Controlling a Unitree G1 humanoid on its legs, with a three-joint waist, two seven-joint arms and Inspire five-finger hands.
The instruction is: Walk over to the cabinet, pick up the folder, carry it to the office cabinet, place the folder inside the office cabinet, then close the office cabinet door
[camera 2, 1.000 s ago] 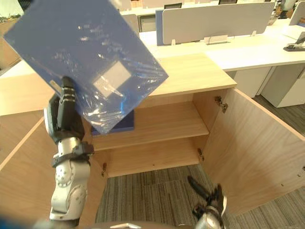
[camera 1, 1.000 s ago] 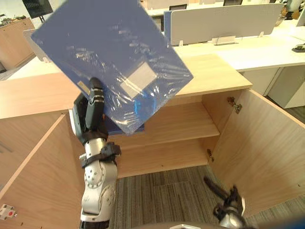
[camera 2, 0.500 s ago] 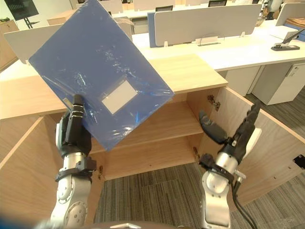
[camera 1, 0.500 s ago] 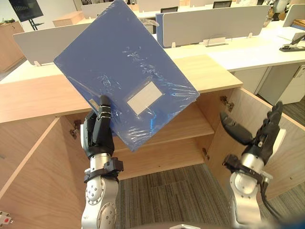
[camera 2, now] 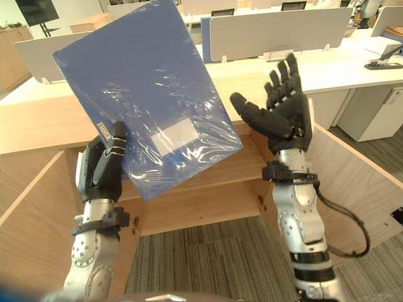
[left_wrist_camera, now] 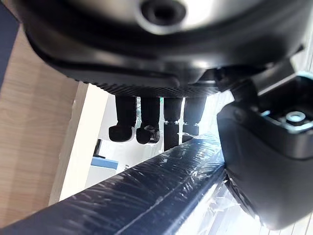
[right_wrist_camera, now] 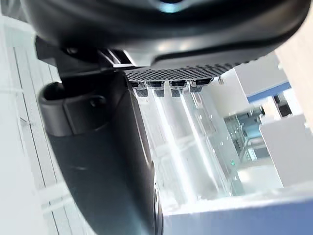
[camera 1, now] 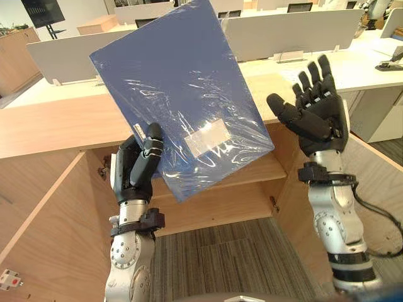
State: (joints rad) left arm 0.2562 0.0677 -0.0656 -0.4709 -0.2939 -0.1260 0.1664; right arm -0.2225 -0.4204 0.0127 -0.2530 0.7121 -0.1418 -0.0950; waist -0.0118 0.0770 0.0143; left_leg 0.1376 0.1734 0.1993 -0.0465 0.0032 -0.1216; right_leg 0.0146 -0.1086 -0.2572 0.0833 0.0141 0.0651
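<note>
A large blue folder (camera 1: 179,94) wrapped in clear film, with a white label, is held up tilted in front of the open wooden office cabinet (camera 1: 283,97). My left hand (camera 1: 135,170) is shut on its lower left edge, thumb on the front face; the left wrist view shows the folder's dark edge (left_wrist_camera: 146,188) pinched between thumb and fingers. My right hand (camera 1: 315,116) is raised, open, palm facing the folder's right edge, a small gap away. Both cabinet doors stand open, the left door (camera 1: 44,233) and the right door (camera 1: 371,182). Two shelves (camera 1: 252,173) show behind the folder.
Behind the cabinet stand white desks (camera 1: 352,60) with grey divider screens (camera 1: 289,31). A stapler-like object (camera 1: 391,65) lies at the far right. Grey carpet (camera 1: 233,261) covers the floor between the doors.
My right hand has risen from low by the right door to beside the folder, fingers spread. The folder has turned slightly more upright in my left hand.
</note>
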